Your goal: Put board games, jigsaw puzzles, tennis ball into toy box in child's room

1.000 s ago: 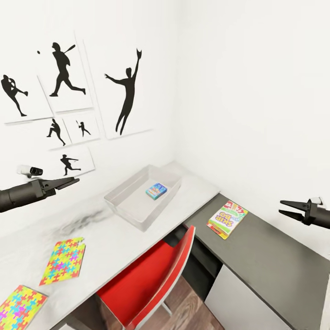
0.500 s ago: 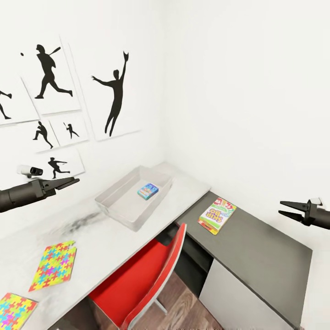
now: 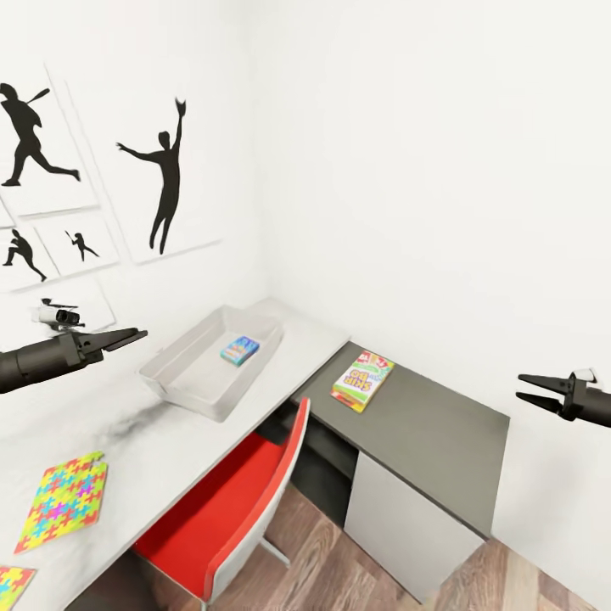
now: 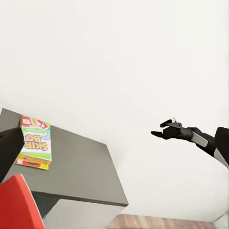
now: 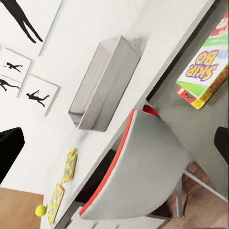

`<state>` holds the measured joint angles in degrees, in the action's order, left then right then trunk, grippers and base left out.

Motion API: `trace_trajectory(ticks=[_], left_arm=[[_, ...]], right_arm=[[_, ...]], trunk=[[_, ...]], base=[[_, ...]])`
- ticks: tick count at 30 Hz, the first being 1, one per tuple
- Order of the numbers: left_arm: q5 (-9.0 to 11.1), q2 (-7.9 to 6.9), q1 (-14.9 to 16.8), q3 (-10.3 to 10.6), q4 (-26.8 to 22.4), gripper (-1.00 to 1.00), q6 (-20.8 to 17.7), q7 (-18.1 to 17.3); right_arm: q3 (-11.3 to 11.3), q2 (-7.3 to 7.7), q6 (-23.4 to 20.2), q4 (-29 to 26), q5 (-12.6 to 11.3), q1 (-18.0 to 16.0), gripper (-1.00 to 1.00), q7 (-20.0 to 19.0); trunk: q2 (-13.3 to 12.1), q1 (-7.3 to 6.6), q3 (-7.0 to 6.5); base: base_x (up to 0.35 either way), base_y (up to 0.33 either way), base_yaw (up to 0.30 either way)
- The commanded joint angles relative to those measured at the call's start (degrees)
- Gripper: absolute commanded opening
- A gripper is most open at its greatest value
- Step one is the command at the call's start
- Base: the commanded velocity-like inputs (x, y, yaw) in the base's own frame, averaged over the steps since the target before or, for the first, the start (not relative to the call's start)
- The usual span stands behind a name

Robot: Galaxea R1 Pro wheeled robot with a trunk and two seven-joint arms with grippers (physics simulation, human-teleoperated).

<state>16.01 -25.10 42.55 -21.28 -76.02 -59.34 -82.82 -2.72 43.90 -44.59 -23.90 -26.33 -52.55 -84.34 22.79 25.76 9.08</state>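
The grey toy box stands on the pale table near the wall corner, and a blue board game lies inside it. The SKIP BO board game lies on the table's lower dark section. Two jigsaw puzzles lie flat at the table's left end. The right wrist view shows the tennis ball beyond the puzzles. My left gripper hangs open above the table, left of the toy box. My right gripper is open in the air to the right of the dark section.
A red and white swivel chair is tucked under the table in front of the toy box. Black sports silhouette pictures hang on the left wall. Wood plank floor lies below, beside the white panel.
The whole picture has shifted left, so the camera has turned right. Both grippers keep their places in the picture and stay open. Nothing on the table has moved.
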Motion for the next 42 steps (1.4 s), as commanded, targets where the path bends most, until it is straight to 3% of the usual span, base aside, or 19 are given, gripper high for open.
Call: trace_trajectory(ticks=[1, 42], left_arm=[[0.1, -0.03, 0.0, 0.0, 0.0, 1.00, -0.6, -0.1], [0.0, -0.03, 0.0, -0.1, 0.0, 1.00, -0.5, -0.1]], right_arm=[[-0.3, 0.03, -0.6, 0.1, -0.3, -0.1, 1.00, -0.1], [-0.3, 0.13, -0.2, 1.0, -0.3, 1.0, 1.00, 0.0]], trunk=[[0.1, 0.02, 0.10], [0.1, 0.02, -1.36]], base=[[-0.187, 0.000, -0.278], [-0.187, 0.006, -0.277]])
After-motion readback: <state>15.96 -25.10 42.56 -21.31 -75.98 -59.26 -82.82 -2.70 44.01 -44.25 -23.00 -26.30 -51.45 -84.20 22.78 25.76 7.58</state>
